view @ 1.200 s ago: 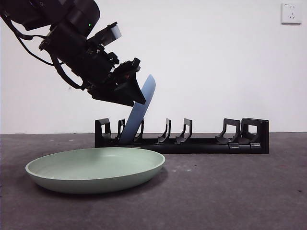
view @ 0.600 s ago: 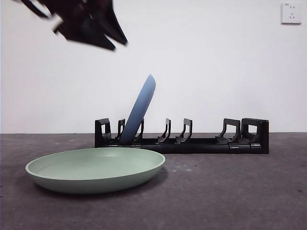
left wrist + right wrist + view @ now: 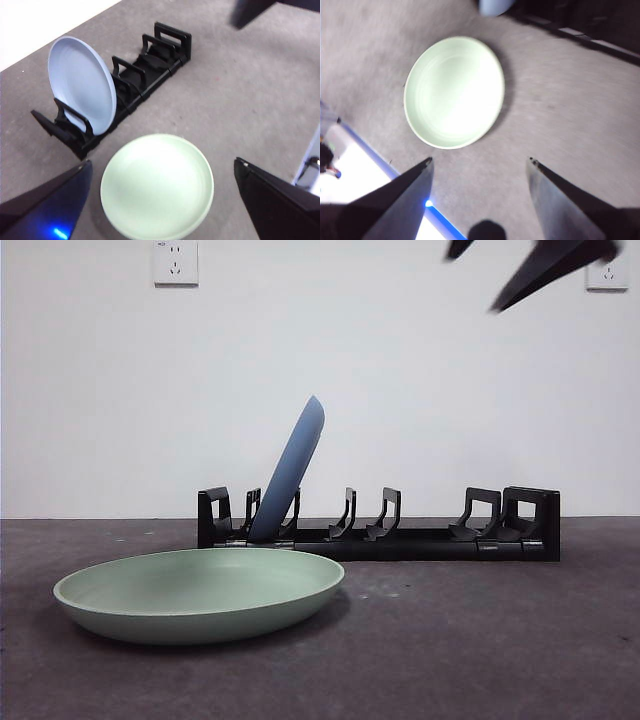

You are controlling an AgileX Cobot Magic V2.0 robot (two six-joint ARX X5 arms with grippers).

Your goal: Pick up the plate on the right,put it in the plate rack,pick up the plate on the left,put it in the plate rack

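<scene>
The blue plate (image 3: 292,472) stands tilted in the plate rack (image 3: 420,538), held by prongs near its left end; nothing grips it. In the left wrist view the blue plate (image 3: 82,82) and the rack (image 3: 150,62) lie far below. The pale green plate (image 3: 200,592) rests flat on the table in front of the rack. My left gripper (image 3: 162,161) hangs open and empty high above the green plate (image 3: 157,185). My right gripper (image 3: 480,159) is open too, high and well to the right of the green plate (image 3: 454,91); it seems to be the dark tip (image 3: 545,265) at top right.
The dark grey table (image 3: 480,640) stretches right of the green plate. The rack's right slots (image 3: 500,515) hold nothing. The table's edge with a bright strip (image 3: 365,170) shows in the right wrist view. A white wall with sockets (image 3: 175,262) stands behind.
The arm that held the blue plate's rim let go, rose up and left, and left the front view. The blue plate stays leaning in the rack. A dark tip has entered at top right.
</scene>
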